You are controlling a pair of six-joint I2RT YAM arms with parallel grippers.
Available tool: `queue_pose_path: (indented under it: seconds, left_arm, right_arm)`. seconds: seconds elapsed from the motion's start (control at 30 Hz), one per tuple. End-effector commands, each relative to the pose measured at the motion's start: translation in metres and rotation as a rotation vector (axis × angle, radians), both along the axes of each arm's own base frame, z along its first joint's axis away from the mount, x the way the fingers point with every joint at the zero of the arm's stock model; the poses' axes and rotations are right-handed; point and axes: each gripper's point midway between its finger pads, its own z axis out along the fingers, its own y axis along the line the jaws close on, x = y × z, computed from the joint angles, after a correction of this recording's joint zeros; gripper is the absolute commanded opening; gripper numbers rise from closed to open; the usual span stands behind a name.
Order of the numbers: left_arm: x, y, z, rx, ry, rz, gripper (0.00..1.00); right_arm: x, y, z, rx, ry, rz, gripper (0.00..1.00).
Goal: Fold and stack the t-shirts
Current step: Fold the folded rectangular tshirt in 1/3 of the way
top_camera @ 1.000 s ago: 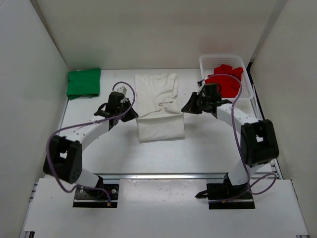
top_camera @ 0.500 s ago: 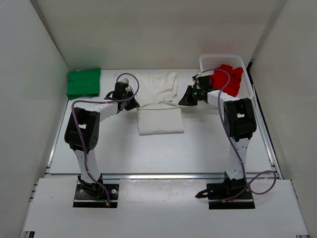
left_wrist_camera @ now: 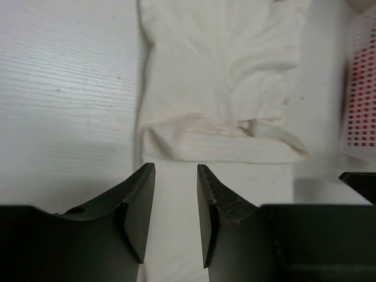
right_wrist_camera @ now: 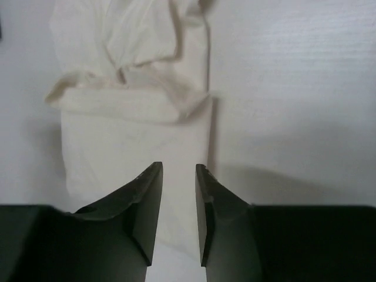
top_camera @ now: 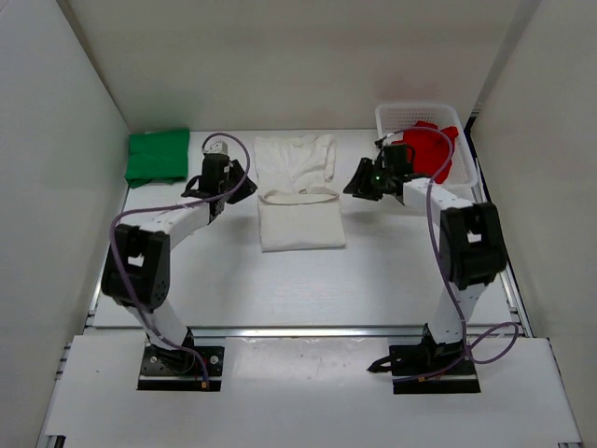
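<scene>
Top view overhead, wrist views close, sharing white t-shirt (top_camera: 298, 224)

Middle shirt (top_camera: 297, 191) flat on the tabletop (top_camera: 392, 271), with a fold across it. Left of the middle shirt and further back, well apart: second shirt (top_camera: 157, 156), folded, at the far corner. Right of the middle shirt and further back: basket (top_camera: 420, 109) with a third shirt (top_camera: 431, 149) inside. Just beside the middle shirt's left edge, left pincer (top_camera: 233, 185). Just beside its right edge, right pincer (top_camera: 359, 182), between middle shirt and basket.
</scene>
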Motion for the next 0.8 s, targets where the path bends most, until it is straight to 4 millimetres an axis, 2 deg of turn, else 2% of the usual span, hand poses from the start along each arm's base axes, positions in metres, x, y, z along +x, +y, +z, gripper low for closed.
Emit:
queue_pose_path:
  seconds: [0.0,0.03,0.07,0.13,0.17,0.2,0.3,0.37,0.43,0.5,0.53,0.57,0.63,0.7,0.73,0.77]
  left_arm:
    - [-0.032,-0.041,0.043,-0.040,-0.124,-0.078,0.44]
    - [-0.053,-0.059,0.032,-0.052,-0.110,-0.125,0.44]
    - [-0.066,-0.065,0.017,-0.052,-0.090,-0.144,0.43]
    - [-0.090,-0.089,-0.005,-0.066,-0.053,-0.199,0.41]
    - [-0.098,-0.088,-0.025,-0.058,-0.008,-0.201,0.40]
    - [-0.101,-0.089,-0.032,-0.067,0.015,-0.203,0.39]
    - [-0.116,-0.075,-0.075,-0.067,0.113,-0.182,0.36]
    - [-0.128,-0.065,-0.089,-0.071,0.155,-0.175,0.34]
    - [-0.143,-0.058,-0.099,-0.067,0.177,-0.176,0.34]
    - [-0.164,-0.048,-0.109,-0.066,0.207,-0.168,0.34]
    - [-0.169,-0.051,-0.105,-0.072,0.198,-0.182,0.33]
    - [-0.180,-0.049,-0.107,-0.077,0.194,-0.182,0.33]
    - [-0.201,-0.046,-0.113,-0.048,0.201,-0.199,0.33]
    - [-0.223,-0.037,-0.116,-0.047,0.208,-0.203,0.33]
    - [-0.224,-0.038,-0.107,-0.070,0.181,-0.209,0.33]
    - [-0.233,-0.031,-0.113,-0.062,0.195,-0.203,0.33]
  right_arm:
    - [-0.021,0.008,0.038,0.001,-0.144,-0.032,0.24]
    - [-0.036,0.016,0.030,0.028,-0.144,-0.019,0.20]
    - [-0.055,0.021,0.012,0.035,-0.106,0.002,0.13]
    - [-0.071,0.028,-0.010,0.054,-0.050,0.035,0.04]
    - [-0.074,0.032,-0.020,0.047,-0.025,0.055,0.02]
    - [-0.083,0.032,-0.031,0.044,0.017,0.073,0.00]
    - [-0.096,0.031,-0.058,0.014,0.077,0.080,0.00]
    - [-0.105,0.027,-0.066,0.029,0.099,0.067,0.00]
    - [-0.126,0.021,-0.084,0.018,0.160,0.058,0.00]
    - [-0.144,0.020,-0.087,0.010,0.169,0.062,0.00]
    - [-0.161,0.016,-0.097,0.003,0.198,0.063,0.00]
    - [-0.167,0.016,-0.094,0.005,0.184,0.062,0.00]
    - [-0.196,0.010,-0.102,0.002,0.216,0.064,0.00]
    - [-0.216,0.009,-0.101,0.005,0.220,0.070,0.00]
    - [-0.226,0.005,-0.106,-0.010,0.237,0.073,0.00]
    - [-0.229,0.008,-0.099,-0.016,0.208,0.088,0.00]
